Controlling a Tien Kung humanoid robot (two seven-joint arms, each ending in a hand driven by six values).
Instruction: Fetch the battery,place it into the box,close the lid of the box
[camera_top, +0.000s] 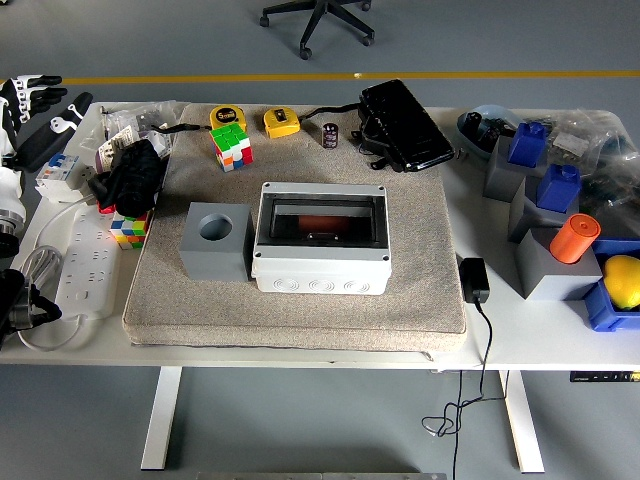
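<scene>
Trouble could come from the lid (322, 218): through its clear panel a reddish shape, possibly the battery, shows inside the white box (321, 240) at mat centre, and an unlatched lid could spring up. Left hand (35, 100), at ten o'clock off the table edge, has its fingers spread, holding nothing

The yellow tape measure (228, 116) nearest my left side bears a round label reading "5"; I can read no other print.
</scene>
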